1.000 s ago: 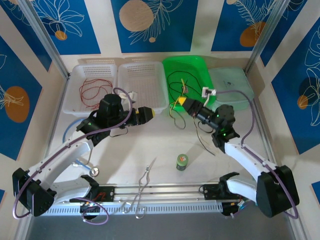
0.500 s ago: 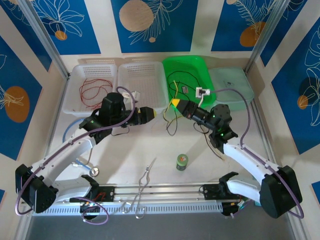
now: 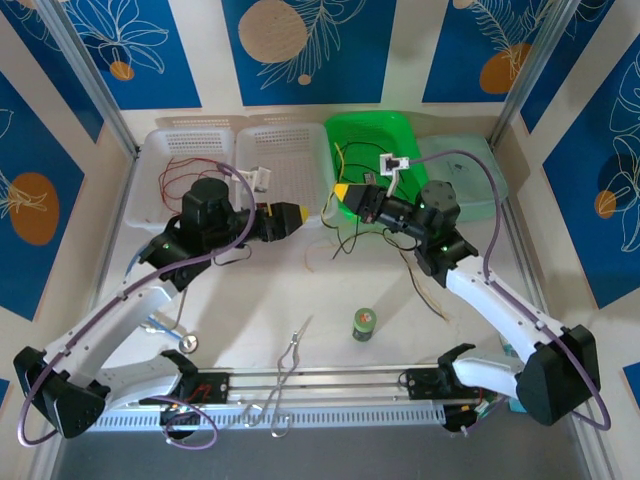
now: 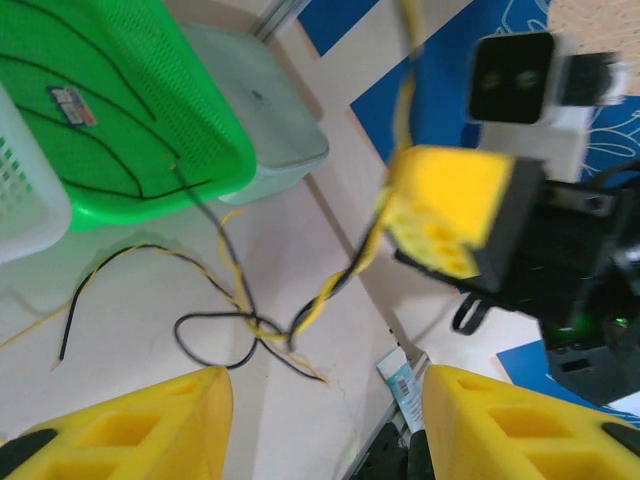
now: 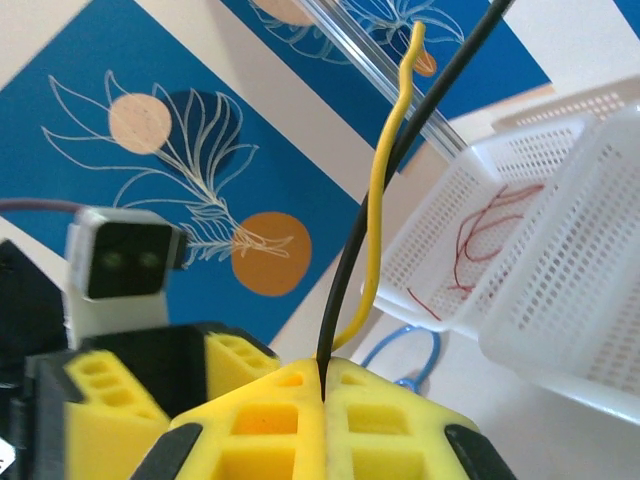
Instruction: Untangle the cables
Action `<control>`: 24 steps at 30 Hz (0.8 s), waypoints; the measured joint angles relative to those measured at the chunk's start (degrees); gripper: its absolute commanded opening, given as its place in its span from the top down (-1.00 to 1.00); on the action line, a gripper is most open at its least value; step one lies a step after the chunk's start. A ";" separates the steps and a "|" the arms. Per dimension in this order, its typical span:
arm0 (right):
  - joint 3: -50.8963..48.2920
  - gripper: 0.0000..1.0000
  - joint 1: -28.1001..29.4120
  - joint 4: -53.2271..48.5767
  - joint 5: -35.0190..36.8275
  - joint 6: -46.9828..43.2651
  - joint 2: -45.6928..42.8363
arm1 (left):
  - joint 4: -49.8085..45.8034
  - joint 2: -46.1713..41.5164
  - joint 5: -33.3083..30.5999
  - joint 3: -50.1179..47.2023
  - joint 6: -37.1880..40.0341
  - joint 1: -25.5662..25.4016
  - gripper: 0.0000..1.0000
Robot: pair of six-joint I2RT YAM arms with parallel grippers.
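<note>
My right gripper (image 3: 342, 190) is shut on a black and a yellow cable (image 5: 372, 215), pinched between its yellow pads (image 5: 325, 372), and holds them up in front of the green basket (image 3: 398, 135). The twisted pair (image 4: 335, 285) hangs down to a loose tangle on the table (image 4: 245, 325). More black cable lies in the green basket (image 4: 110, 100). Red cables (image 3: 185, 178) lie in the far-left white basket (image 3: 160, 142). My left gripper (image 3: 303, 214) faces the right one from a short way off. Its jaws (image 4: 320, 405) are open, with nothing between them.
A second white basket (image 3: 290, 150) stands beside the green one, and a pale green tray (image 3: 465, 165) is at the far right. A small green-lidded jar (image 3: 364, 323) and metal tongs (image 3: 292, 352) lie near the front. A light-blue stethoscope tube (image 5: 405, 350) sits at the left.
My right gripper has moved left and a little farther back with the black and yellow cables, lifting them. The left gripper's jaws have narrowed somewhat, and it has drawn slightly back.
</note>
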 measured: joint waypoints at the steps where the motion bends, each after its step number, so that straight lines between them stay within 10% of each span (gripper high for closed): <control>1: 0.04 1.00 0.28 -0.85 -0.09 -0.46 0.31 | 0.26 0.37 0.46 0.37 0.31 0.00 0.05; 13: 2.25 1.00 3.45 -7.67 -1.01 -4.85 1.38 | 4.13 5.60 3.61 1.75 0.15 0.00 0.60; 24: 3.04 1.00 3.52 -8.96 -2.05 -5.33 1.77 | 5.11 6.64 4.85 2.25 -0.24 -0.04 0.62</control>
